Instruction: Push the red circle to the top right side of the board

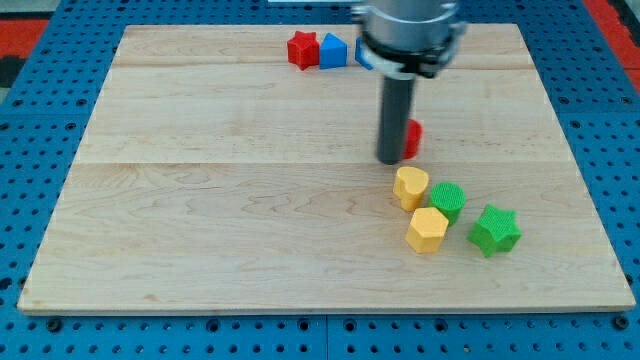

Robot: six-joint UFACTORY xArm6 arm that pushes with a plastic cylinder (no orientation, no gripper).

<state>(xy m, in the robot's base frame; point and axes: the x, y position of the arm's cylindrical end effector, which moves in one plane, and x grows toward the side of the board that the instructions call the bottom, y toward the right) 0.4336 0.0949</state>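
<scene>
While my tip (pixel 390 159) rests on the bench (pixel 200 220), it touches the red circle (pixel 412 138) from the view's left. No pincer shows, so I cannot tell its state.

The red circle (pixel 413 138) sits a bit right of the tabletop's (pixel 200 200) middle. Mostly hidden though, only its right edge shows.

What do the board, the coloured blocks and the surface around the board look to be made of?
The board looks like pale wood, matte, with grain lines and plank seams. The blocks, such as the yellow block and green star, look like moulded plastic: saturated colour, slight sheen. The blue surround seems a perforated panel; material unclear. My tip sits against the red circle.
</scene>
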